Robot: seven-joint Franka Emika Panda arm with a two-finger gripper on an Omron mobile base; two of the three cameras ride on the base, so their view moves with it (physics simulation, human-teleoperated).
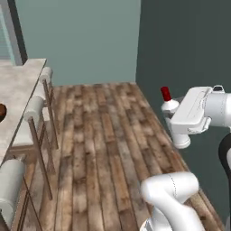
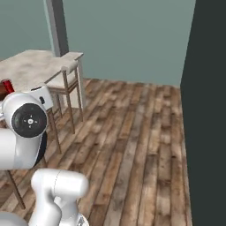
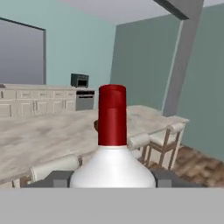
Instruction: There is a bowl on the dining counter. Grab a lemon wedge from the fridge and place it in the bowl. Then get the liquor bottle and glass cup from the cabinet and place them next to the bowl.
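- The claw (image 3: 112,178) is grasping the liquor bottle (image 3: 112,168); its two dark finger tips (image 3: 57,178) are pressing on both sides of the white body, and the red cap is standing upright above them.
- In the left base view the claw (image 1: 173,118) is carrying the bottle (image 1: 169,104) high above the wooden floor (image 1: 108,149).
- Ahead of the claw, the worktop (image 3: 48,133) of the dining counter is stretching away, with cushioned stools (image 3: 168,138) standing beside it.
- A dark round thing, partly hidden behind the cap, is lying on this worktop; I cannot tell what it is.
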